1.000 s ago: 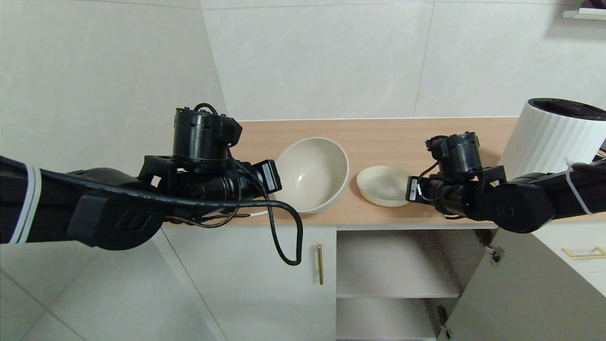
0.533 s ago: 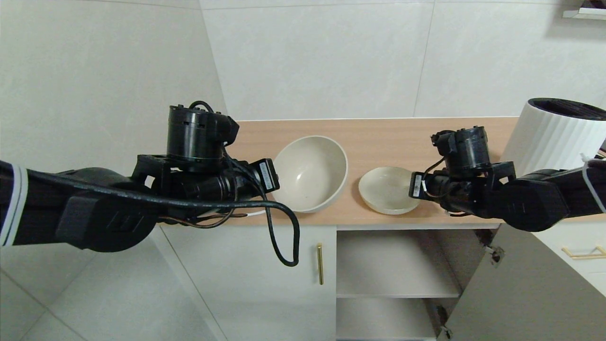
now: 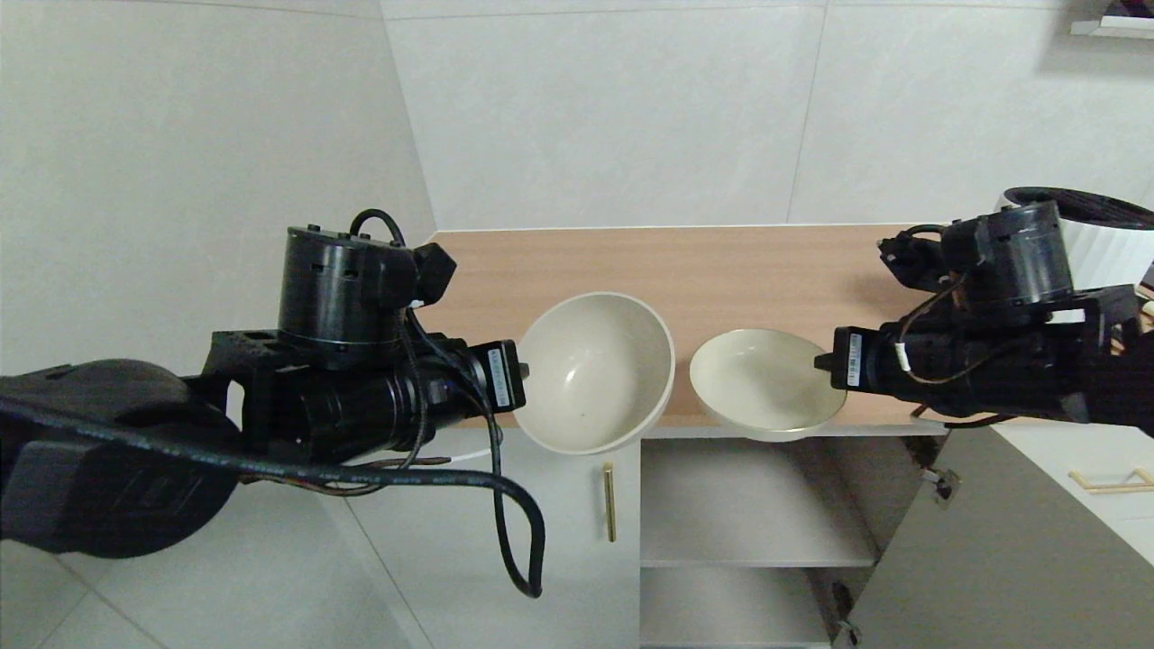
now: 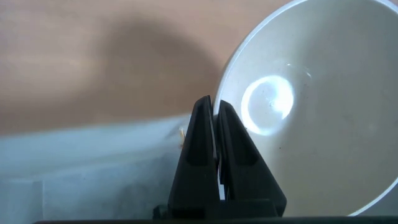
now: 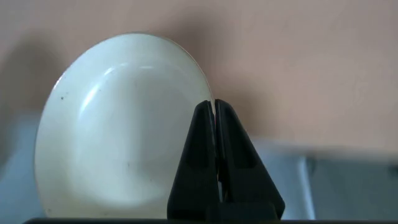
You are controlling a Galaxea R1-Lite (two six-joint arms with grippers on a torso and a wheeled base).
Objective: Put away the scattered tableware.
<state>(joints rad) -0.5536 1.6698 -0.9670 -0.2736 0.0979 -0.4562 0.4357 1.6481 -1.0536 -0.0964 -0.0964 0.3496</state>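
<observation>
Left hand (image 3: 526, 370): I have it pinched shut on the large bowl's (image 3: 590, 374) rim, over the table's (image 3: 721, 266) front edge.
Right hand (image 3: 820, 361): clamped on the small bowl's (image 3: 762, 379) rim, just beside the large one.
Handling: both look stiff, glazed, slick and breakable. I judge the large one heavy for a one-sided pinch.
Hold: the rim is the only purchase, and I want the lip seated deep.

the large cream bowl (image 3: 595, 374) looks like smooth glazed ceramic, with a bright glint in its well. the small cream shallow dish (image 3: 762, 379), at three o'clock from it, has a duller satin glaze. the light brown worktop (image 3: 721, 261) shows matt wood grain. the black left gripper (image 4: 214, 106) and black right gripper (image 5: 214, 107) look like matt plastic. the slim cabinet handle (image 3: 610, 501) is brass-coloured metal.
</observation>
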